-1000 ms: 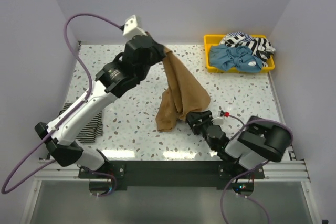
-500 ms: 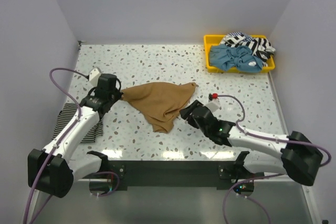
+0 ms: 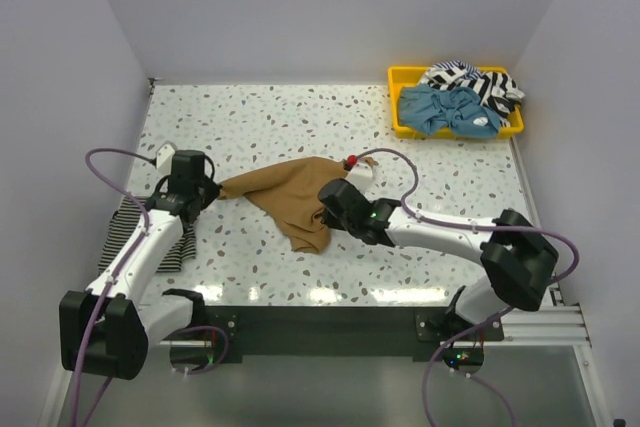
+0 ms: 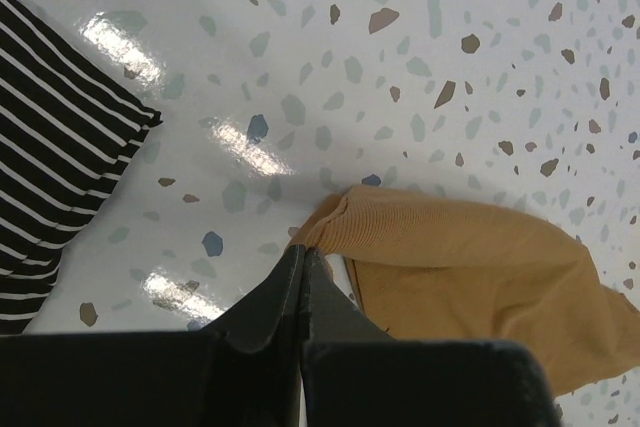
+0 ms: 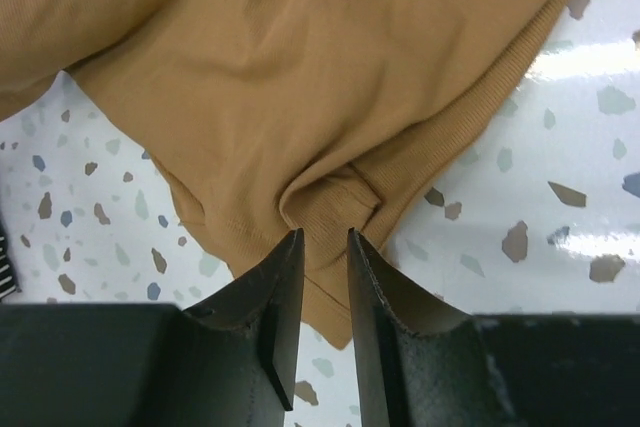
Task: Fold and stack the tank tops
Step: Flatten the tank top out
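A tan-brown tank top (image 3: 290,192) lies spread and crumpled at mid-table. My left gripper (image 3: 214,190) is shut on its left tip; the left wrist view shows the jaws pressed together on the ribbed edge of the tan top (image 4: 470,257) at my left gripper (image 4: 303,250). My right gripper (image 3: 324,207) hovers above the cloth's right part. In the right wrist view its jaws stand narrow at my right gripper (image 5: 324,235), still open above a puckered fold of the tan top (image 5: 300,77). A folded black-and-white striped tank top (image 3: 128,219) lies under the left arm, also visible as striped cloth (image 4: 50,167).
A yellow tray (image 3: 398,75) stands at the back right, holding a light blue top (image 3: 450,112) and a striped top (image 3: 470,79). Purple cables loop over both arms. Walls close in the table on the left, back and right.
The left arm came down from holding the tan top high and drew its tip leftward, laying the cloth on the table. The right gripper moved in over the cloth and narrowed above a fold.
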